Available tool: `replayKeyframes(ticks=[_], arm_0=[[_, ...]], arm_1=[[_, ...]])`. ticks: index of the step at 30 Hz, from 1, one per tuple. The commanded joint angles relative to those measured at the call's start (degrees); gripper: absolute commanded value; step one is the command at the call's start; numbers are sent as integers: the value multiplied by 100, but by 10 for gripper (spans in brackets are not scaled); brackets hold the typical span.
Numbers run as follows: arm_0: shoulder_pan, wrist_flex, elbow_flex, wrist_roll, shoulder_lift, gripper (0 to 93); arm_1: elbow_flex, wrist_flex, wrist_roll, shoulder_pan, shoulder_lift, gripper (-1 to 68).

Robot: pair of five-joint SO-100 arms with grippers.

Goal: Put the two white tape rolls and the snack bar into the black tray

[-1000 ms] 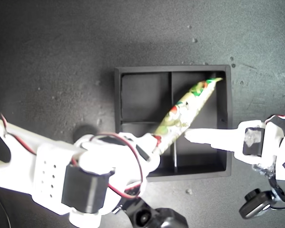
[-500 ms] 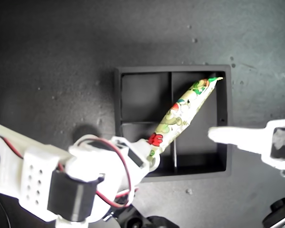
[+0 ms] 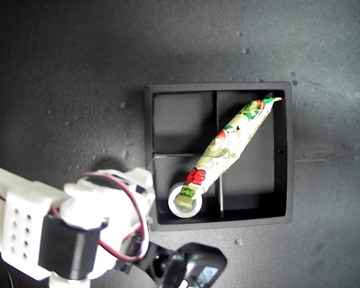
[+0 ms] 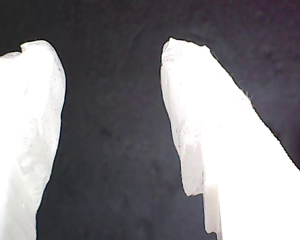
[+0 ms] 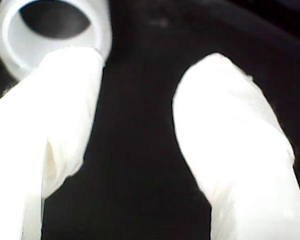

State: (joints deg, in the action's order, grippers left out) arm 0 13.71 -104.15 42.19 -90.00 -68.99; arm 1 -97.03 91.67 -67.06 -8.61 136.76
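Only the exterior view shows the snack bar (image 3: 230,146); my second gripper (image 5: 140,95) gapes (empty) near a tape roll (image 5: 20,50).

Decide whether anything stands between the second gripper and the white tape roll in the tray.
Nothing visible does: the tape roll sits right at one fingertip of my second gripper, whose jaws are open. From above, though, the snack bar has its end lying across the roll.
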Motion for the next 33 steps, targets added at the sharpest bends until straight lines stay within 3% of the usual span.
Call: replayKeyframes(ticks=[1, 6, 12, 15, 24, 33], arm_0=[[-149, 26, 826, -369, -756, 124], [-185, 88, 1406, -589, -1011, 132], [-70, 2426, 4975, -650, -3357, 125], [167, 3103, 5440, -624, -3296, 125], [677, 4052, 5317, -1020, -2303, 127], [800, 4078, 4887, -1239, -1661, 124]], arm_1=[[-1318, -510, -255, 158, 1239, 117], [-2224, -870, -404, 431, 1828, 117], [-2496, -1213, -387, 545, 1828, 117], [-2531, -1230, -360, 519, 1828, 118], [-2751, -1274, -369, 475, 1828, 119], [-2777, -1292, -352, 457, 1828, 119]])
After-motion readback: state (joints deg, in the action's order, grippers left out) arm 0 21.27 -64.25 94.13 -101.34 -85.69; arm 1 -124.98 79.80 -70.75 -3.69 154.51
